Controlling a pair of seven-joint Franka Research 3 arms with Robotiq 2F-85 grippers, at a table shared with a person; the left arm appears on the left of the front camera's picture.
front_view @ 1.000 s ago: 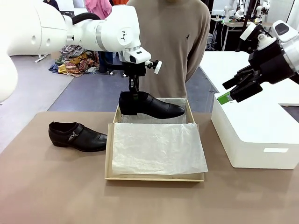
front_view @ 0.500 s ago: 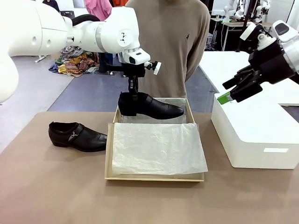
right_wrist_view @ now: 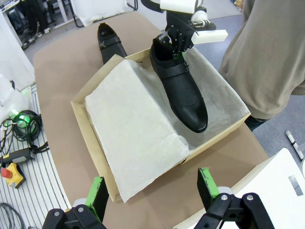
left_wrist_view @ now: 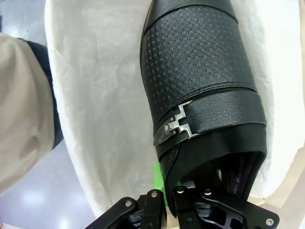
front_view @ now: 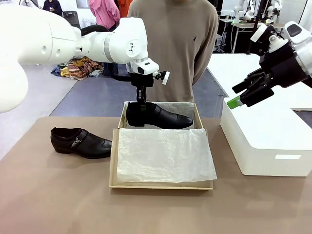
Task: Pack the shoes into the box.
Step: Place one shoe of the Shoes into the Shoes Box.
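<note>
Leather on the held shoe point(front_view: 158, 116) is black and shiny. In the left wrist view its top has a bumpy pattern of tiny squares, a strap across it and a small silver buckle. It has a pointy toe and a low heel. The left claw point(front_view: 141, 100) is pinched shut on the side rim of this shoe, near the heel. The shoe is low in the far part of the box point(front_view: 161, 185), in the middle of the front view, with its toe pointing to the right of the picture. I cannot tell if its sole touches the bottom. The box is tan, and crinkly white paper point(front_view: 165, 156) lines it and lies flat over its near part. The other shoe point(front_view: 80, 142) looks the same and sits on the brown table point(front_view: 48, 195), just left of the box, toe toward it. The right claw point(front_view: 232, 96) is wide open and holds nothing, up at the right above a big white block point(front_view: 273, 141). A person point(front_view: 175, 44) in a tan top stands behind the box.
</note>
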